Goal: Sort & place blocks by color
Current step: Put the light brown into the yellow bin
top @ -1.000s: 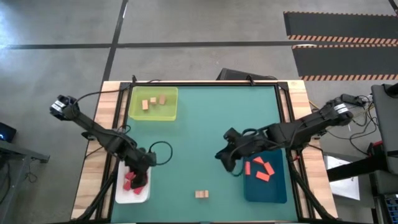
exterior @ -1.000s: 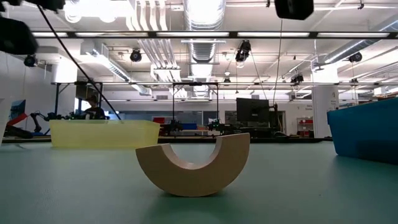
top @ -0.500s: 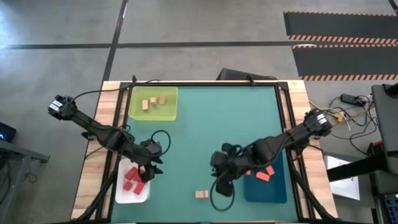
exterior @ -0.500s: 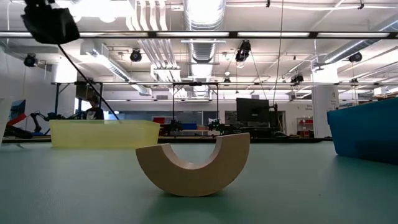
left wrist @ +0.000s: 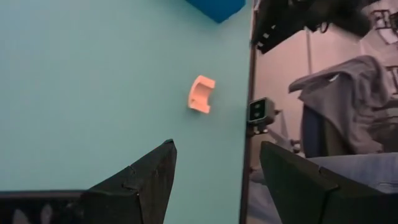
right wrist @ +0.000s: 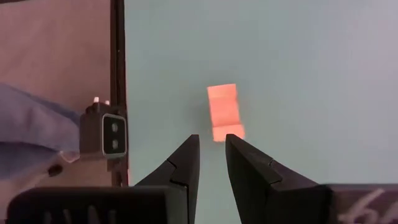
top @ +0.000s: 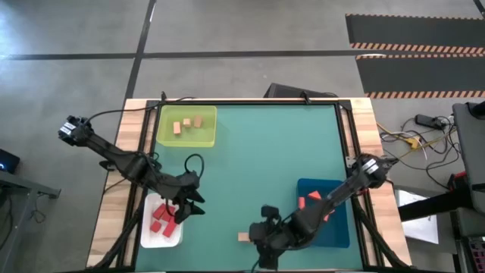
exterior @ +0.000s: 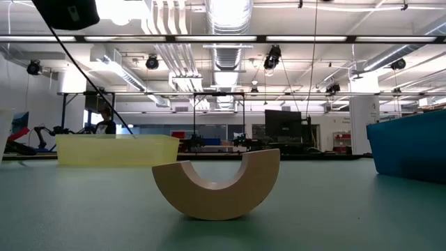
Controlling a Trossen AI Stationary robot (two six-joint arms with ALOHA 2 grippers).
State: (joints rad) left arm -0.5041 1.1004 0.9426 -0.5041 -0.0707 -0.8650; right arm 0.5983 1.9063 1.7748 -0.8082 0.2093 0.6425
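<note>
A tan arch block (top: 244, 236) lies near the table's near edge, resting on its curved back with both ends up (exterior: 216, 185). My right gripper (top: 258, 236) is just to its right; in the right wrist view the block (right wrist: 223, 112) sits just past the narrowly open fingertips (right wrist: 212, 149), untouched. My left gripper (top: 189, 209) hovers open at the right edge of the white tray (top: 145, 230) and sees the arch (left wrist: 201, 94) far ahead of its fingers (left wrist: 214, 149). Red blocks (top: 161, 221) lie in the white tray, orange ones (top: 313, 199) in the blue tray, tan ones (top: 187, 123) in the yellow-green tray.
The yellow-green tray (top: 205, 137) sits at the far left of the green mat, the blue tray (top: 339, 231) at the near right, partly under my right arm. A small camera (right wrist: 112, 135) stands at the near table edge. Bare mat (top: 273, 152) spans the middle.
My right gripper has swung from beside the blue tray toward the near edge and leftward, ending next to the tan arch. My left gripper has moved from over the white tray toward the table's right, to the tray's right edge. The arch has stayed put.
</note>
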